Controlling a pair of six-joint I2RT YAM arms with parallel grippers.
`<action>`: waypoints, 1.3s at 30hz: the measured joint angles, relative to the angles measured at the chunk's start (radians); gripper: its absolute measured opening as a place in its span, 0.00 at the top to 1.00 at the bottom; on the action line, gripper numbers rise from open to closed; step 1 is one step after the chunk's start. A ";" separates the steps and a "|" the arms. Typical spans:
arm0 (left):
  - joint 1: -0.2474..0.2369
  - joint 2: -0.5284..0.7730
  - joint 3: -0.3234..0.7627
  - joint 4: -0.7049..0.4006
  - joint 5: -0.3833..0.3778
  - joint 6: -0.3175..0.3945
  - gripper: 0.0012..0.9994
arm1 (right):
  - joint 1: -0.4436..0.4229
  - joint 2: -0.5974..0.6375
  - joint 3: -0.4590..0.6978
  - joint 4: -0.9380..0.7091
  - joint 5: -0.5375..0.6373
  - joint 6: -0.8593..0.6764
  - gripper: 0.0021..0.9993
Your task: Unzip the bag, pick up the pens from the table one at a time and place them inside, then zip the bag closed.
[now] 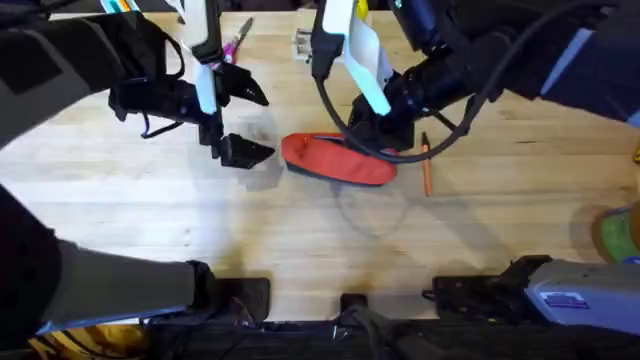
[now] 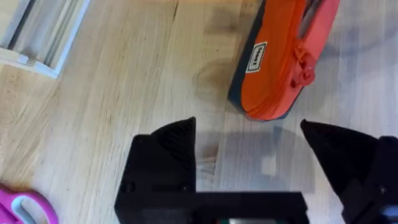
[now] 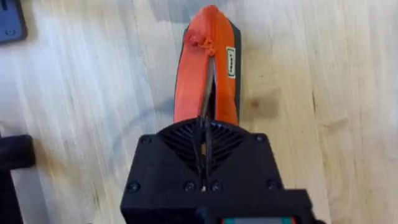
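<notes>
Left gripper [image 2: 249, 162] wide open, empty, beside the bag [image 1: 338, 159], right gripper [image 3: 204, 144] closed over its zipper, red-orange pouch lying flat on the table [image 1: 150, 220]

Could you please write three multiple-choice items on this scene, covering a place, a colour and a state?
1. Where does the orange pen lie?
A. on the table, beside the bag
B. inside the bag
C. in the left gripper

2. What colour is the bag?
A. blue
B. red-orange
C. green

3. How does the left gripper stand?
A. shut on the bag
B. shut on a pen
C. open, holding nothing

Answers: 1 A, the pen rests on the wood next to the bag. 2 B, its fabric shows red-orange. 3 C, its fingers are spread apart over bare wood.
</notes>
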 joint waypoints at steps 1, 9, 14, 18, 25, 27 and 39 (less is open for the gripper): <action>0.000 0.000 0.000 0.000 -0.003 0.000 0.01 | 0.000 0.001 0.000 0.007 -0.003 0.004 0.97; 0.000 0.000 0.000 0.000 -0.004 0.003 0.01 | 0.000 0.019 0.000 0.025 -0.018 0.022 0.97; 0.000 0.000 0.000 0.000 -0.004 0.003 0.01 | 0.000 0.076 0.000 0.028 -0.020 0.025 0.97; 0.000 0.000 0.000 0.000 -0.005 0.003 0.01 | 0.000 0.136 0.000 0.069 -0.020 0.020 0.97; 0.000 0.000 0.000 0.000 -0.007 0.003 0.01 | -0.003 0.223 0.000 0.141 -0.018 0.016 0.97; 0.000 0.000 0.000 0.000 -0.007 0.003 0.01 | -0.003 0.235 0.000 0.143 -0.020 0.016 0.97; 0.000 0.000 0.000 0.000 -0.007 0.003 0.01 | -0.003 0.239 0.000 0.138 -0.020 0.010 0.00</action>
